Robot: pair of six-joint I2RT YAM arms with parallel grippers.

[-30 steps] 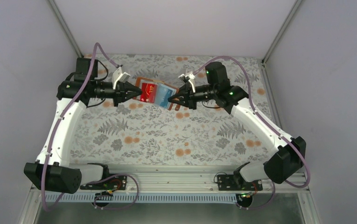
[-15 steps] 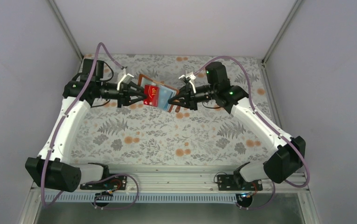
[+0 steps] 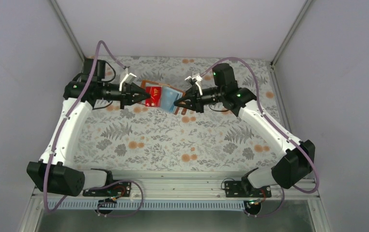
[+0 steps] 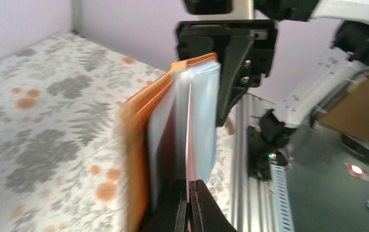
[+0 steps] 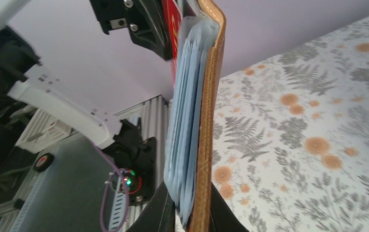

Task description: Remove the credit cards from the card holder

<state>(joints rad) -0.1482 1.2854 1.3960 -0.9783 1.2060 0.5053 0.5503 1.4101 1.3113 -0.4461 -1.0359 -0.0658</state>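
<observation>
Step in hand: drawing a card out.

- Left gripper (image 4: 188, 215) is pinched shut on the near edge of a red card (image 3: 155, 96). The card runs edge-on straight ahead of the tips, its far part in among the pale blue pockets (image 4: 204, 121).
- Right gripper (image 5: 187, 217) is clamped on the opposite edge of the card holder (image 5: 206, 96), with leather cover and pocket leaves between its jaws.
- The holder hangs between the two grippers, above the floral table (image 3: 173, 140).
- Other cards can't be made out.

Next, likely: the left gripper pulls straight back along the pocket line while the right holds firm. A skewed pull would probably bind the card.
</observation>
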